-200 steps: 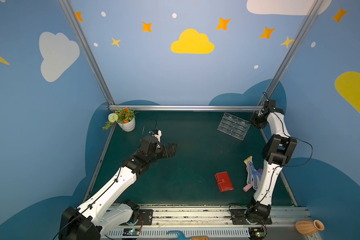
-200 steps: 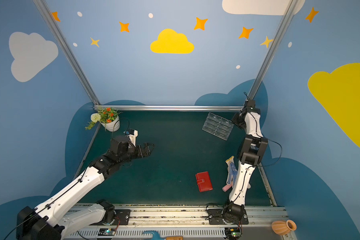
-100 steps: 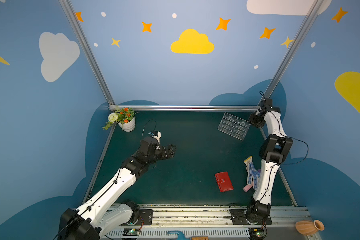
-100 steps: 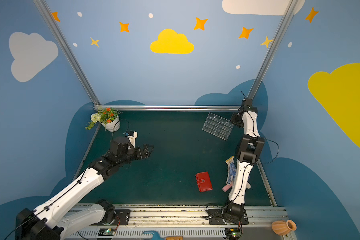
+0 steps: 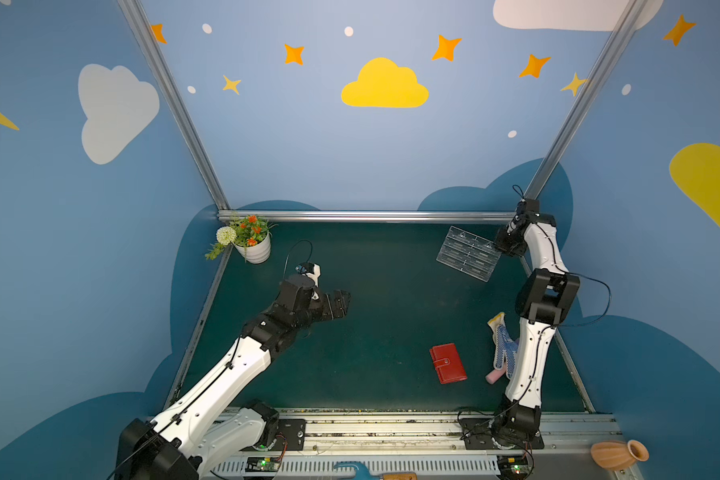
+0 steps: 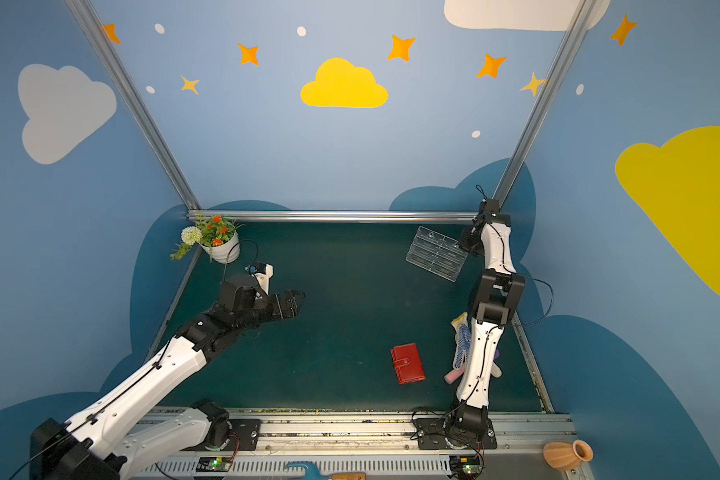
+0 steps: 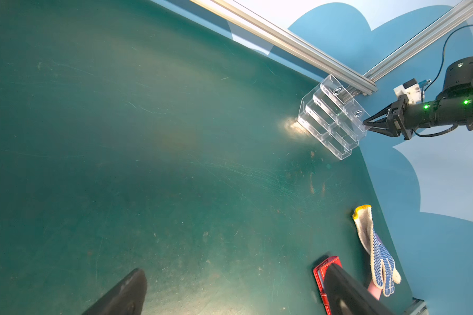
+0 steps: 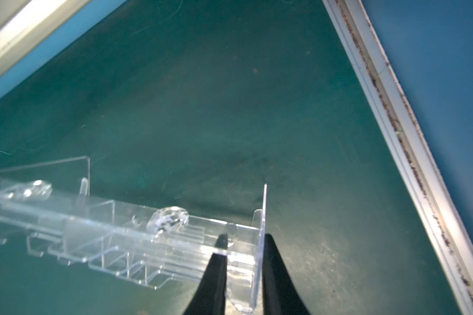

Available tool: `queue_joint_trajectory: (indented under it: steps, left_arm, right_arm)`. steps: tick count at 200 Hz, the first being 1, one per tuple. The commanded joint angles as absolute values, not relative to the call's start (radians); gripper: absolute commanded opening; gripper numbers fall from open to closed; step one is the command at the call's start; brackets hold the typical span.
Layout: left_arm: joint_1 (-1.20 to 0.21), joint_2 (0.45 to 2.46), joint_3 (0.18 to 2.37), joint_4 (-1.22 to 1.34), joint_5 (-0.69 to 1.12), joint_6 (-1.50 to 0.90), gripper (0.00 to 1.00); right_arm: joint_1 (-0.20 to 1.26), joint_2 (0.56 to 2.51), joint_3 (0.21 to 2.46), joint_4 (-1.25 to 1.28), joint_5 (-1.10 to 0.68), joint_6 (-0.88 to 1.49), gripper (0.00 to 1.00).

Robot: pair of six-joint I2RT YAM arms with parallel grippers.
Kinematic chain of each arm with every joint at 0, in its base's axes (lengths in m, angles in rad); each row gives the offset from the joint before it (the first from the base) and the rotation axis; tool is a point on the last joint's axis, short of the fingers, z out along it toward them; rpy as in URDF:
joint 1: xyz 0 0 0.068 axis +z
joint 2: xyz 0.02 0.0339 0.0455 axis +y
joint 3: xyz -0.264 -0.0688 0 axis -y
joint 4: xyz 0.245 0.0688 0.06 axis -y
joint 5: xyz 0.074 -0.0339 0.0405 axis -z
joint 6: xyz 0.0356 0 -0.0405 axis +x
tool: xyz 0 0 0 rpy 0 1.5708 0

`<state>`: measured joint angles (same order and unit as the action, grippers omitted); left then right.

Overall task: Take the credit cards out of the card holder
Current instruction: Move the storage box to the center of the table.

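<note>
Two end effectors, and neither is near the card holder point(image 5: 448, 363). It lies shut on the table point(image 5: 391, 291) with its snap tab fastened, well apart from both. It sits far back behind my right end effector point(image 8: 245, 237), near that arm's base, and out ahead of my left end effector point(image 5: 341, 305). The left jaws stand wide apart over bare table with nothing between them. No credit cards show; I take them to be inside.

My right end effector straddles the end wall of the clear acrylic stand point(image 8: 107, 223), one finger inside and one outside, set narrow. I cannot tell whether they pinch the wall.

The step in hand looks like getting hold of that stand. To do it well, I'd want the wall seated deep between the pads and square to them, since thin smooth acrylic will likely slip or twist. I'd squeeze gently, then drag it low across the table rather than lift it from one end, so it doesn't tip.
</note>
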<state>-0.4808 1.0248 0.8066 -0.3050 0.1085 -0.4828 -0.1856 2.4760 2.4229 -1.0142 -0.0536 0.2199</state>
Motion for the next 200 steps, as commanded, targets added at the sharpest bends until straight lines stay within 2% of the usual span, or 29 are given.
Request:
queue_joint_trajectory:
  steps: [1, 51, 105, 135, 200]
  left_arm:
    - [-0.484, 1.005, 0.815, -0.331, 0.095, -0.464, 1.00]
    - [-0.483, 0.986, 0.835, -0.364, 0.076, -0.462, 1.00]
    - [-0.483, 0.957, 0.824, -0.362, 0.054, -0.465, 1.00]
    - [-0.483, 0.959, 0.816, -0.347, 0.052, -0.481, 1.00]
    - [-0.483, 0.965, 0.771, -0.298, 0.061, -0.534, 1.00]
  right_arm:
    - [-0.174, 2.487, 2.444, -1.056, -0.040, 0.163, 0.12]
    - [-0.129, 2.481, 2.440, -1.072, -0.043, 0.067, 0.02]
    - [-0.018, 2.453, 2.430, -1.093, -0.087, 0.026, 0.00]
    - [0.058, 2.420, 2.400, -1.143, -0.118, 0.092, 0.00]
    - [0.311, 2.268, 2.114, -1.082, -0.135, 0.343, 0.03]
